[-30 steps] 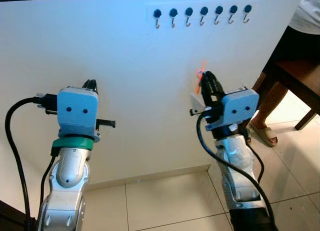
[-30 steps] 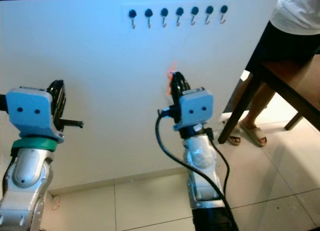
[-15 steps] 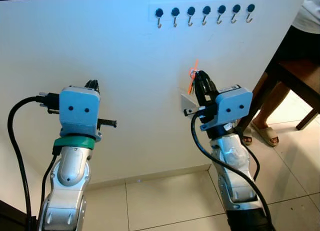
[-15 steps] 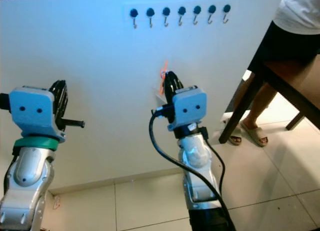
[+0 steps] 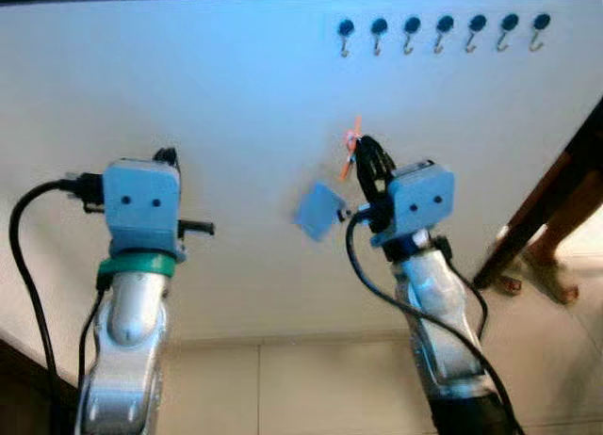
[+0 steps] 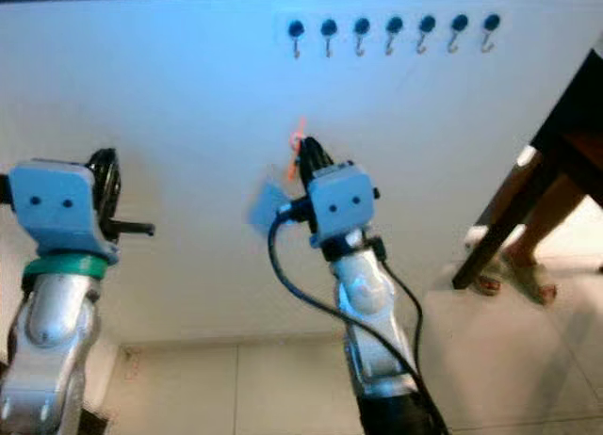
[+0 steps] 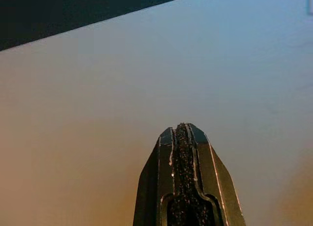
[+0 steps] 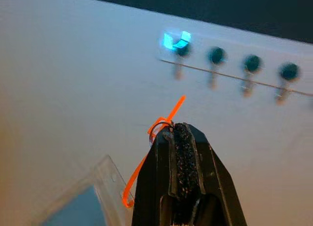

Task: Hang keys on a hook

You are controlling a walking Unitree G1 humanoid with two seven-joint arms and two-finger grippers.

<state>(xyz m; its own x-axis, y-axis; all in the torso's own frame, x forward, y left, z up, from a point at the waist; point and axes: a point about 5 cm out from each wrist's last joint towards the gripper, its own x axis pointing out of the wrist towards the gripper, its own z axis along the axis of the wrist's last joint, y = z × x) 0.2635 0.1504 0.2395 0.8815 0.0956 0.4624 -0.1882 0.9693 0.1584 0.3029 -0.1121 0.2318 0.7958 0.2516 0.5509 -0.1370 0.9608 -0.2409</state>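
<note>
Looking for any brand, label or writing here, I can't read a thing, the head views are pretty blurry. Biggest thing is the plain white wall [image 5: 236, 124], with pale floor tiles [image 5: 311, 388] at its foot. Off on the robot's right there's a dark wooden table leg [image 5: 542, 214] and a person's sandalled foot [image 5: 556, 275] next to it.

The 2 silver arms are both raised in front of the wall. The left gripper [image 7: 183, 133] just points at bare wall, its 2 black fingers pressed together with nothing between them.

The right gripper [image 8: 176, 133] is the busy one: fingers squeezed tight on a thin orange plastic loop [image 8: 166, 119], which pokes out right at the fingertips. A clear plastic tag with a blue insert [image 5: 317, 211] dangles from that loop, hanging just to the left of the gripper and a bit lower, tilted. Can't make out actual key blades, too soft.

Up high on the wall sits a row of 7 small dark-knobbed metal hooks [image 5: 443, 32] on a pale strip. The loop and tag are well below that row, under its left end, not touching any hook.
</note>
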